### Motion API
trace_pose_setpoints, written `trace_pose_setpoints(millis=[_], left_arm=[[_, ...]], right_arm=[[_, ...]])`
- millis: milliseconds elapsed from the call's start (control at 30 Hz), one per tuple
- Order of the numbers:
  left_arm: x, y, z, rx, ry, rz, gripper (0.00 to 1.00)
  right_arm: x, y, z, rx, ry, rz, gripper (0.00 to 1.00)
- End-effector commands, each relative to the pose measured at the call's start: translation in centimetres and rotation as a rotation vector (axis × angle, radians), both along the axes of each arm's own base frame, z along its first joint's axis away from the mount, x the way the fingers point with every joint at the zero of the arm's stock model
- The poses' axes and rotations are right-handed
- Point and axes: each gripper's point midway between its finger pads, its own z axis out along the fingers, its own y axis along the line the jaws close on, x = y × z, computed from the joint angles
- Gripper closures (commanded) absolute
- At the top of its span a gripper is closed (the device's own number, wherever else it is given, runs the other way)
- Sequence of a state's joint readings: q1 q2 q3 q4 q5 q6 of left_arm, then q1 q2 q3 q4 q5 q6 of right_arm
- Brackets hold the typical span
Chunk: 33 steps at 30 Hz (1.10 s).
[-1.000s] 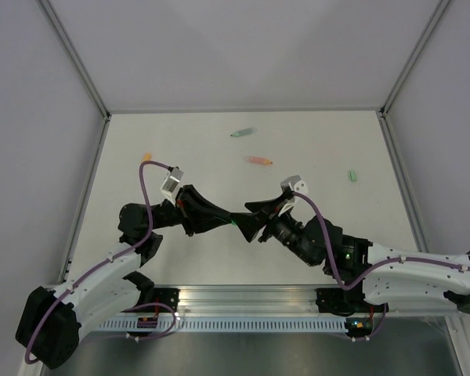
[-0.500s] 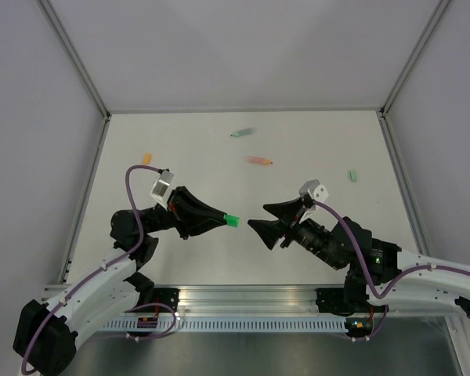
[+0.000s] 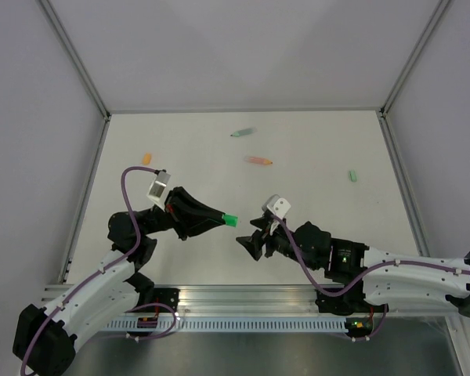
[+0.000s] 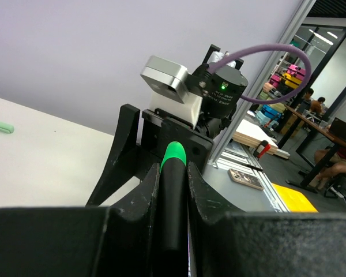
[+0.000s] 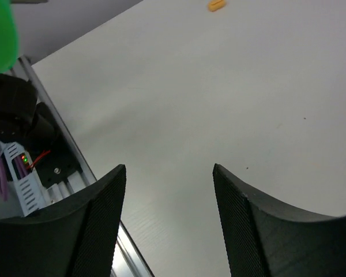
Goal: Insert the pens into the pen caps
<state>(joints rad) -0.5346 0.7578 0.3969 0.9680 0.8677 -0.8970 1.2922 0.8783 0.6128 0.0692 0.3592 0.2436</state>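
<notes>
Over table (image 3: 321, 149) | L tool (image 3: 216, 220) gripping black-green pen (image 3: 230, 220) | R tool (image 5: 167, 169) wide, empty

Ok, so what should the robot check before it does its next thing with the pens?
1. Left gripper shut on the black and green pen: ok.
2. That pen's green end capped tight: cannot tell.
3. Right gripper open and empty: ok.
4. Salmon pen and mint pen lying free: ok.
5. Orange cap and mint cap uncovered: ok.

A white table (image 3: 188, 149) enclosed by grey walls (image 3: 235, 47).
</notes>
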Motion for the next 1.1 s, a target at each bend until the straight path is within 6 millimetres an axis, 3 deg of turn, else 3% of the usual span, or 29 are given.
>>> trace_pose_setpoints(millis=[0,167,433,667,1067], left_arm=[[-0.5,0.0,0.6,0.001,-0.022,-0.019,0.98],[-0.9,0.0,0.2,0.024,0.010,-0.042,0.98],[-1.2,0.2,-0.3,0.072,0.059,-0.039,0.98],[-0.9,0.4,-0.3,0.054,0.091,-0.004,0.98],[-0.6,0.5,-0.5,0.037,0.139,0.007,0.98]], right_arm=[[-2.3,3.0,3.1,0.025,-0.133,0.229,0.29],[-0.5,2.3,4.3,0.013,-0.290,0.165,0.25],[-1.6,1.7,7.2,-0.015,-0.510,0.250,0.24],[-2.9,3.2,7.0,-0.067,-0.607,0.335,0.25],[-2.7,3.9,9.8,-0.105,-0.734,0.252,0.26]])
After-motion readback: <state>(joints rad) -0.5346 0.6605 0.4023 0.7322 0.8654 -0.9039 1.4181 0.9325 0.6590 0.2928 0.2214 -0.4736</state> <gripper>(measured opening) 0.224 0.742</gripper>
